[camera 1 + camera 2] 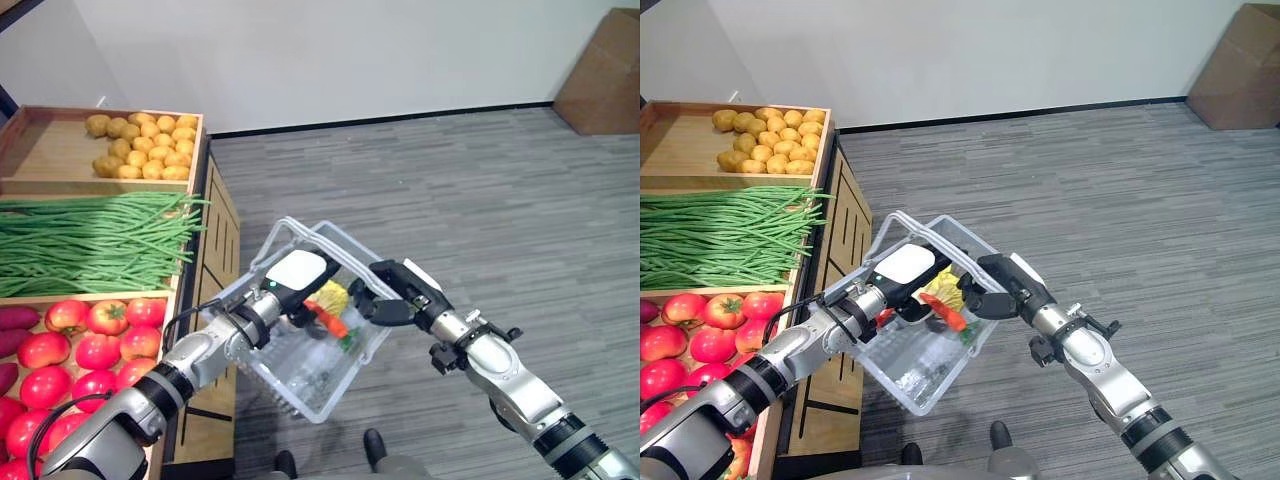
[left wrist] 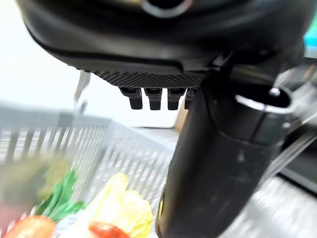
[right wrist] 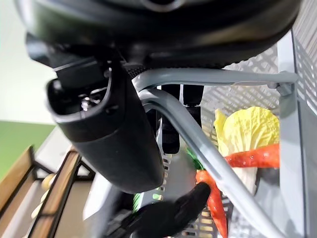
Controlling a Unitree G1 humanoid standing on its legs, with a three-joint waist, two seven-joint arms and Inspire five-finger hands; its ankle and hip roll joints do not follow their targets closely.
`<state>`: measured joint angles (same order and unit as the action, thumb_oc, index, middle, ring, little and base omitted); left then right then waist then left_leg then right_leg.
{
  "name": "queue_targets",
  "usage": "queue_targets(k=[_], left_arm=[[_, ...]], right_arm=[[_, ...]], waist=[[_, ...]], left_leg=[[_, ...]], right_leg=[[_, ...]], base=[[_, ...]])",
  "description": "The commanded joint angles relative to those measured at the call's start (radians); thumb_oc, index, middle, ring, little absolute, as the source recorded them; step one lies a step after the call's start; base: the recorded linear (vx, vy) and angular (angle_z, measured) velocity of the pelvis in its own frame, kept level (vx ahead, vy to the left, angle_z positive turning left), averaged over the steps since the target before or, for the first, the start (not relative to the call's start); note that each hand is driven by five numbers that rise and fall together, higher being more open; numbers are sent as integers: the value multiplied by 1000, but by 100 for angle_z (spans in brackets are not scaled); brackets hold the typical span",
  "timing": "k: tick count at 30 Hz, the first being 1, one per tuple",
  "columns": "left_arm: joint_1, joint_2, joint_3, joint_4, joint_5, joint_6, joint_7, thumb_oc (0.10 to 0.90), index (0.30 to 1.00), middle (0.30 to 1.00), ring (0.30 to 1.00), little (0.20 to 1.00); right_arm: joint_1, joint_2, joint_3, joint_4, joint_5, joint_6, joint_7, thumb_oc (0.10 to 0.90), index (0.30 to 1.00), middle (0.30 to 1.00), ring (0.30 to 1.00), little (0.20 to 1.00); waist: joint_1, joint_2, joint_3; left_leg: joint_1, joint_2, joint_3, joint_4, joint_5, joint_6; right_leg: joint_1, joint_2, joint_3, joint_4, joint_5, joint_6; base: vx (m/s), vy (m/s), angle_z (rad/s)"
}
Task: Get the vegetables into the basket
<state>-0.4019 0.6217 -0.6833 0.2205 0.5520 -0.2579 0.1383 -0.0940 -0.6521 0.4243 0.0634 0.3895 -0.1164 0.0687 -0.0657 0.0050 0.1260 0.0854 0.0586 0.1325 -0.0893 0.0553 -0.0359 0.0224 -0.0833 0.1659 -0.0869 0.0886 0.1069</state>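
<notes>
basket: clear perforated plastic | crates: matt wood | floor: grey carpet

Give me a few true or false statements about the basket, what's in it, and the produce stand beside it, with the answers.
1. The right hand grips the handles of the basket. True.
2. The basket rests on the floor. False: it is held in the air.
3. A carrot lies in the basket. True.
4. The potatoes sit in the crate nearest the robot. False: the tomatoes do.
5. The green beans lie between them. True.
</notes>
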Motion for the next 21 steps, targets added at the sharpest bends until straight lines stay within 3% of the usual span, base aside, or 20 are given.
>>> queue_targets(k=[1, 3, 5, 6, 13, 15, 21], left_arm=[[17, 16, 81, -103, -287, -90, -41, 900, 1000, 1000, 1000, 1000], [62, 39, 99, -192, -389, -92, -75, 900, 1000, 1000, 1000, 1000], [157, 100, 121, -337, -604, -88, -148, 900, 1000, 1000, 1000, 1000], [159, 102, 124, -341, -607, -87, -150, 900, 1000, 1000, 1000, 1000], [346, 195, 130, -456, -1058, -22, -340, 900, 1000, 1000, 1000, 1000], [410, 208, 100, -415, -1180, 22, -386, 900, 1000, 1000, 1000, 1000], [461, 204, 57, -268, -1183, 61, -422, 900, 1000, 1000, 1000, 1000]], right_arm=[[-26, 78, -163, -77, -49, -170, -92, 400, 300, 300, 300, 300], [-18, 93, -180, -41, -75, -167, -112, 400, 300, 300, 300, 300], [-12, 119, -210, 53, -137, -161, -156, 400, 300, 300, 300, 300], [-13, 119, -208, 53, -137, -161, -156, 400, 300, 300, 300, 300], [-15, 144, -241, 290, -259, -134, -227, 400, 300, 300, 300, 300], [-38, 146, -248, 441, -297, -118, -265, 400, 300, 300, 300, 300], [-74, 140, -238, 709, -341, -96, -304, 400, 300, 300, 300, 300]], waist=[[16, -37, -135], [22, -38, -136], [39, -36, -135], [38, -37, -135], [60, -31, -129], [67, -30, -127], [76, -28, -121]], left_leg=[[-28, 24, -39, 2, -13, -47], [-30, 23, -47, 2, -12, -45], [-31, 20, -60, 2, -11, -41], [-31, 21, -60, 2, -11, -41], [-30, 20, -76, 2, -6, -37], [-24, 19, -83, 2, -14, -35], [-29, 20, -94, 2, -7, -35]], right_leg=[[5, -93, -90, 0, -6, 76], [8, -94, -95, 0, -7, 74], [15, -93, -102, 0, -9, 69], [15, -93, -103, 0, -9, 69], [24, -88, -112, 0, -11, 63], [33, -87, -116, 0, -19, 62], [31, -83, -117, 0, -17, 60]], base=[[45, -6, 10], [-9, -15, 12], [-10, -15, 6], [-2, -4, 6], [-2, -7, 6], [9, -2, 2], [-10, -8, 3]])
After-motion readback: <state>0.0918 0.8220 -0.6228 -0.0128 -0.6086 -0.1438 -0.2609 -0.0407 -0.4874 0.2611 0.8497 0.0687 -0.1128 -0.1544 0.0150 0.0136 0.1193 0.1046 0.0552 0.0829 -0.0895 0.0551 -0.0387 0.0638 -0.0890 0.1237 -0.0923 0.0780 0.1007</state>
